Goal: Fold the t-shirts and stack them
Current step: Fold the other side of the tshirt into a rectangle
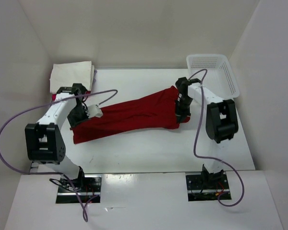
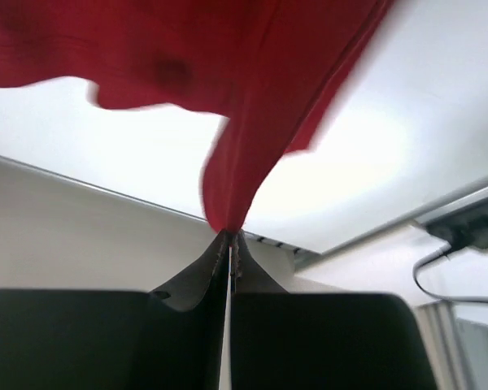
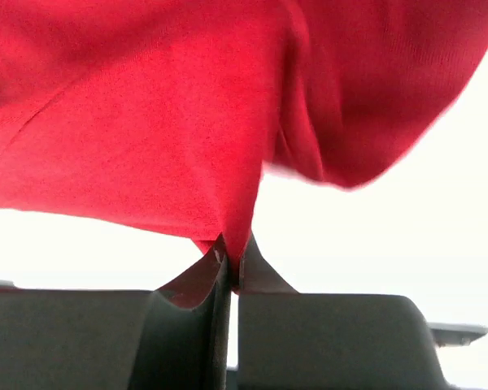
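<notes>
A dark red t-shirt is stretched in a long band across the middle of the table, between the two arms. My left gripper is shut on its left end; in the left wrist view the red cloth rises out of the pinched fingertips. My right gripper is shut on the right end, where red fabric bunches above the closed fingertips. A folded cream white t-shirt lies at the back left corner, with a sliver of pink cloth showing under its edge.
A white plastic lattice basket stands at the back right corner. White walls enclose the table on three sides. Purple cables loop from each arm down to the bases at the near edge.
</notes>
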Motion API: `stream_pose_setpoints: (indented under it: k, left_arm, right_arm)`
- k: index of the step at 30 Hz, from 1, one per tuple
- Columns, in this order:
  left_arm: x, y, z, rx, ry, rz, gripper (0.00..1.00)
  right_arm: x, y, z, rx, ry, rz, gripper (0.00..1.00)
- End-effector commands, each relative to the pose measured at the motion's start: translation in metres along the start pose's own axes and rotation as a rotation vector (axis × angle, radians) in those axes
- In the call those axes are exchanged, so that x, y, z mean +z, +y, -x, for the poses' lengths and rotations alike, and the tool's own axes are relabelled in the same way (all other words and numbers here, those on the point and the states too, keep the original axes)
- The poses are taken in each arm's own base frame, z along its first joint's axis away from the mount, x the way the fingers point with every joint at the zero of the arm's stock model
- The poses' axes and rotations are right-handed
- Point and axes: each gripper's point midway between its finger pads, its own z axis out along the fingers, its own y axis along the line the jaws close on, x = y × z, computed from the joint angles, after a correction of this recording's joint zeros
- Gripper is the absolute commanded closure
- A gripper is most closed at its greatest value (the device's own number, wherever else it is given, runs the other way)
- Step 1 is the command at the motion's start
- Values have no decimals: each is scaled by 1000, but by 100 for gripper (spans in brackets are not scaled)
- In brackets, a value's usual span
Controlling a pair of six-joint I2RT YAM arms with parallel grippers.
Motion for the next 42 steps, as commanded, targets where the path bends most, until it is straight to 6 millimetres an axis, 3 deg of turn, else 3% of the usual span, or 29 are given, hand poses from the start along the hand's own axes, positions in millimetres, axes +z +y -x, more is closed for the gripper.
stream_pose_setpoints:
  k: [1,2,5,7,9,10,14,16,19,20,21,22,27,29,30,31,32,33,34,36,38,42]
  left_arm:
    - [-10,-62,-15,149,44,-121,97]
    - [-13,-67,-17,177,42,-99,97]
    - [-11,-83,-13,257,78,-87,97]
    - [-12,-92,-8,308,102,-68,96]
    - [-6,-102,-20,355,161,-58,96]
    - [-7,-102,-26,388,204,-24,96]
    - [-8,-102,-40,447,257,23,100]
    - [-16,-96,-36,474,227,56,100]
    - [-22,-93,-17,452,145,36,100]
    - [-29,-85,-2,392,57,31,100]
    - [-30,-81,3,368,31,12,100]
    - [-23,-77,7,332,33,-31,100]
    - [2,-50,9,169,-15,-110,100]
    - [5,-40,10,123,-29,-118,100]
    - [14,-38,7,79,-20,-158,100]
    - [17,-32,8,53,-20,-157,100]
    - [17,-24,10,16,-33,-157,100]
    - [24,-20,7,-19,-20,-179,100]
    - [26,-16,10,-32,-22,-174,100]
    - [29,-4,14,-79,-27,-163,100]
    - [33,6,15,-111,-28,-144,100]
    - [35,22,17,-155,-13,-84,100]
  right_arm:
    - [-31,-7,-46,8,-29,19,100]
    - [-23,-14,-61,12,0,6,100]
    - [-25,-7,-86,-4,19,26,100]
    - [-25,0,-94,-25,24,25,100]
    - [-24,-4,-105,-21,38,8,100]
    - [-19,-5,-113,-31,60,-4,100]
    - [-33,-4,-130,-33,64,43,100]
    - [-36,-5,-136,-40,80,46,100]
    - [-49,-3,-103,-4,-8,52,100]
    - [-51,-7,-90,19,-27,45,100]
    - [-46,-5,-79,14,-23,42,100]
    - [-53,2,-56,6,-88,51,100]
    - [-49,11,21,-3,-164,51,100]
    - [-48,17,43,-6,-182,66,100]
    - [-59,26,63,-23,-235,86,100]
    - [-45,28,74,-20,-216,79,100]
    - [-43,30,79,-19,-211,76,100]
    - [-54,39,99,-41,-267,97,100]
    - [-38,38,104,-46,-232,81,100]
    - [-45,43,121,-49,-266,80,100]
    - [-39,42,137,-40,-284,75,100]
    - [-26,43,140,-39,-262,80,100]
